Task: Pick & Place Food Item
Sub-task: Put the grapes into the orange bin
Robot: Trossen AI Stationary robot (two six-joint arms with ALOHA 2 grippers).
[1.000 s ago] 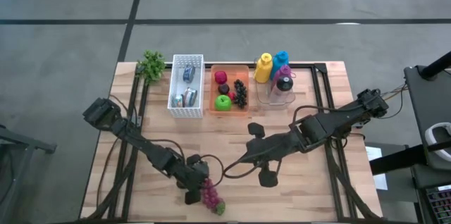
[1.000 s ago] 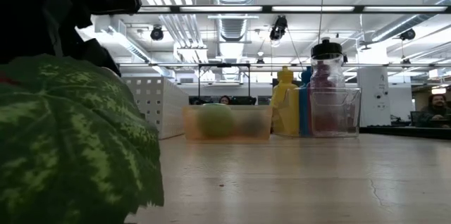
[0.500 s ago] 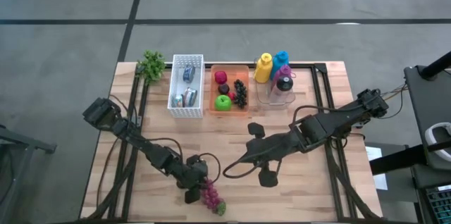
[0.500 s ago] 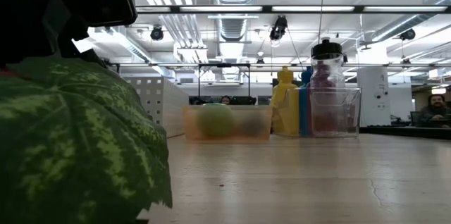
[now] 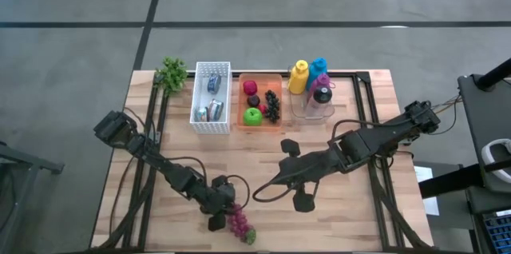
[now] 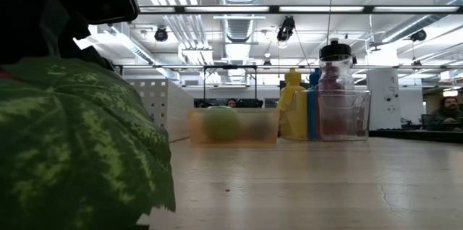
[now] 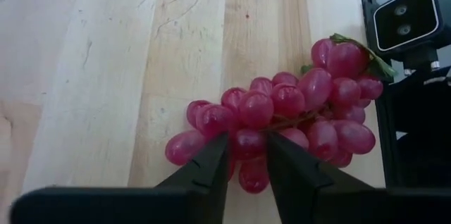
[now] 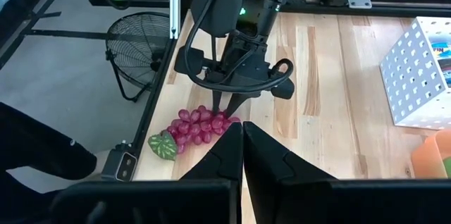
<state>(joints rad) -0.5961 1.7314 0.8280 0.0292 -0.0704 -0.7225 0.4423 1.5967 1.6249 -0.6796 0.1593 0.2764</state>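
Note:
A bunch of red-purple grapes [image 5: 238, 222] with a green leaf [image 5: 249, 236] lies on the wooden table close to its near edge. The leaf [image 6: 72, 143] fills the left of the low view. My left gripper [image 5: 229, 212] reaches down to the end of the bunch away from the leaf and is closing on grapes [image 7: 246, 150]. My right gripper [image 5: 263, 188] hangs shut above the table's middle and holds nothing; its own wrist view shows its fingertips [image 8: 242, 129] together, above the grapes [image 8: 197, 127]. My left gripper is closing around one or two grapes [image 7: 246, 141] at the end of the bunch away from the leaf with its two fingers [image 7: 215, 155]. The fingers slant down from the table's far left. The bunch lies on the table.
At the far side stand a white basket with cans [image 5: 211, 96], an orange bin [image 5: 281, 86] with fruit, bottles in a clear holder [image 5: 313, 86] and a green plant [image 5: 172, 74]. The low camera [image 7: 405, 16] sits right beside the grapes at the table's near edge.
My left gripper has sunk slightly onto the grapes. In the low view, the leaf of the bunch has shifted a little. The right arm has kept still.

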